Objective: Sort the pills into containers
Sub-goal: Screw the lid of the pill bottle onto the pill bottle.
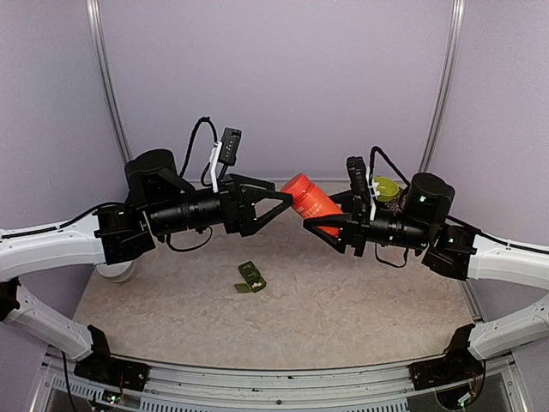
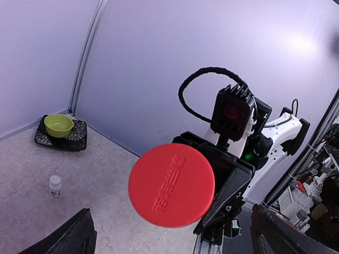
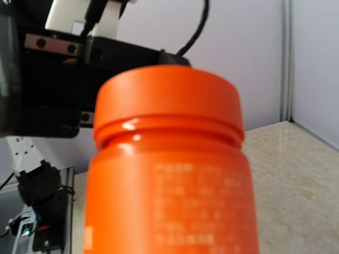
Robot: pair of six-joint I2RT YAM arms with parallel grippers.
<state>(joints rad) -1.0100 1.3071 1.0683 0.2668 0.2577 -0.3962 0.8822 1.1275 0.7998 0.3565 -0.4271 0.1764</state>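
Note:
My right gripper [image 1: 330, 219] is shut on an orange bottle [image 1: 309, 199] and holds it in the air, lying sideways, with its cap toward the left arm. The blurred bottle [image 3: 169, 174] fills the right wrist view and hides that gripper's fingers. In the left wrist view the round red cap [image 2: 171, 185] faces the camera. My left gripper [image 1: 285, 204] is open, with dark fingers [image 2: 74, 238] on either side of the cap and apart from it. The containers [image 1: 250, 278], a dark green strip, lie on the table below. No pills show.
A yellow-green bowl [image 2: 59, 125] sits on a dark tray [image 2: 79, 138] in the far right corner, seen also as the bowl [image 1: 386, 187] behind the right arm. A small white vial [image 2: 55, 186] stands on the table. A white round object [image 1: 116, 270] lies under the left arm.

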